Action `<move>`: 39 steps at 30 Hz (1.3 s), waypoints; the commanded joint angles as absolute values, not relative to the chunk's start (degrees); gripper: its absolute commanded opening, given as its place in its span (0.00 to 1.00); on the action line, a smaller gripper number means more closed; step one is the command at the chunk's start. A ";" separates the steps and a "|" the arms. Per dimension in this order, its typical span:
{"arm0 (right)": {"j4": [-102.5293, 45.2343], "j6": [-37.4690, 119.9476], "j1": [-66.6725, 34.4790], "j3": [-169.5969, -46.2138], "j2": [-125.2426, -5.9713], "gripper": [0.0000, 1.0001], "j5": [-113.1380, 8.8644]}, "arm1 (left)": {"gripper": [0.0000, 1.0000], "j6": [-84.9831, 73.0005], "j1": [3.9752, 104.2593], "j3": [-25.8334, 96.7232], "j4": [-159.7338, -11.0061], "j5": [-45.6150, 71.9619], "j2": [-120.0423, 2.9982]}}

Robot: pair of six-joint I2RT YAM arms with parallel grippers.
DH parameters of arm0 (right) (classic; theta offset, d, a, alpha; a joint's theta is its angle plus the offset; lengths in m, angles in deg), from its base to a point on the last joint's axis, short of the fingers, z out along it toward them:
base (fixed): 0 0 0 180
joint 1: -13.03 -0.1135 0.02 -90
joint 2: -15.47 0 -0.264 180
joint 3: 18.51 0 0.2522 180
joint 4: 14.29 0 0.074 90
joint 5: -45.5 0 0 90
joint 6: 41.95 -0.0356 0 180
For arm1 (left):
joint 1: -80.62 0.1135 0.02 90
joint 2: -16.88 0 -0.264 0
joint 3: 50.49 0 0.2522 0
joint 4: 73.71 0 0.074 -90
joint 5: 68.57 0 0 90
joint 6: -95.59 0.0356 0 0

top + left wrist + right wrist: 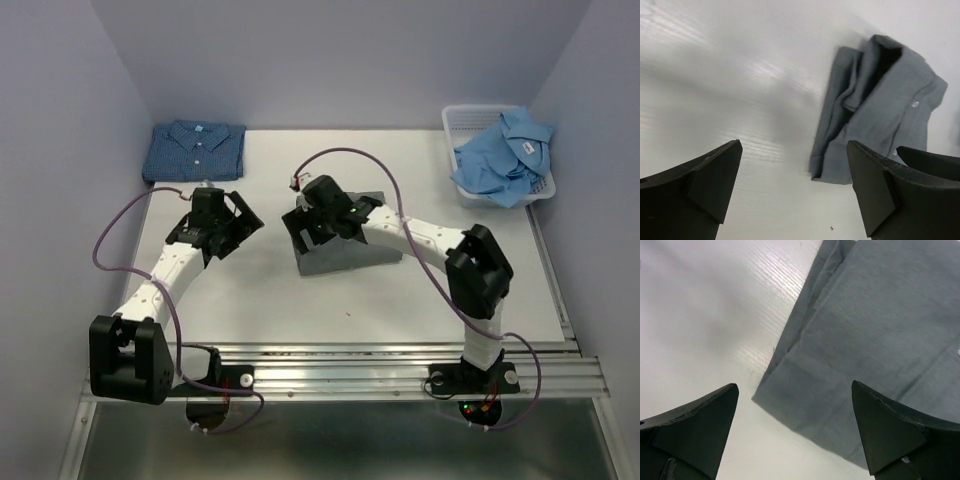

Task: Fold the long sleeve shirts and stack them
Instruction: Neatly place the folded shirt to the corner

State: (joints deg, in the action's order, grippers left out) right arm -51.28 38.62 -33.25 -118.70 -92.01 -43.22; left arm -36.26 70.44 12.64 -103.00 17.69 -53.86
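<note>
A folded plain grey shirt (345, 255) lies mid-table, partly hidden under my right arm; it shows in the left wrist view (875, 115) and the right wrist view (875, 340). A folded dark blue patterned shirt (196, 150) lies at the far left. A crumpled light blue shirt (505, 160) fills the basket. My left gripper (232, 222) is open and empty, left of the grey shirt. My right gripper (303, 222) is open and empty, hovering over the grey shirt's left corner.
A white mesh basket (468, 117) stands at the far right corner. Lilac walls close in the back and both sides. A metal rail (350, 372) runs along the near edge. Purple cables loop off both arms.
</note>
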 commanded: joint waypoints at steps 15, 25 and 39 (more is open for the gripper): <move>-64.87 34.01 -40.14 -149.60 -119.78 1.00 -9.78 | 0.99 -33.18 76.84 4.67 -100.48 10.89 -52.90; -68.56 33.99 -40.14 -149.25 -122.51 1.00 -22.00 | 0.99 -31.06 78.42 6.25 -100.66 10.54 -53.87; -71.12 30.83 -34.96 -144.86 -123.74 0.18 -28.76 | 0.98 -29.83 79.65 8.19 -101.89 11.06 -54.75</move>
State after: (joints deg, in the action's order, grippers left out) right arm -66.51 31.54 -35.66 -148.30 -121.47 -25.56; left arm -31.40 79.23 5.38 -101.91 10.91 -54.71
